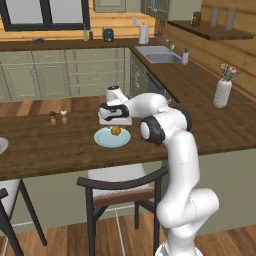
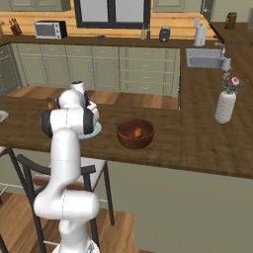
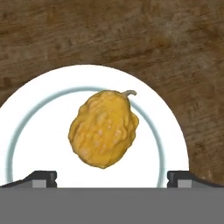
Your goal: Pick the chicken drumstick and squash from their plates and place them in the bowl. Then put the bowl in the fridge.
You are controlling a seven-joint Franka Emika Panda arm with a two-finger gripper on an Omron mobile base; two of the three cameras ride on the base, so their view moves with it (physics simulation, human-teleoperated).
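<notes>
The yellow-orange squash (image 3: 104,129) lies off-centre on the pale blue plate (image 3: 166,131) on the wooden counter. My gripper (image 3: 112,179) hangs directly above it, open, with one fingertip (image 3: 43,177) on each side and nothing between them. In the left base view the hand (image 1: 116,120) sits just over the squash (image 1: 116,131) and its plate (image 1: 102,140). To the right stands the dark wooden bowl (image 2: 135,133) with the orange-brown drumstick (image 2: 138,132) inside. A whitish plate (image 1: 1,145) peeks in at the counter's left edge. The fridge is out of view.
A white vase with flowers (image 2: 225,106) stands on the counter to the right. Two small shakers (image 1: 57,117) sit left of the blue plate. A dark chair (image 1: 120,185) is tucked under the counter's near edge, beside my arm.
</notes>
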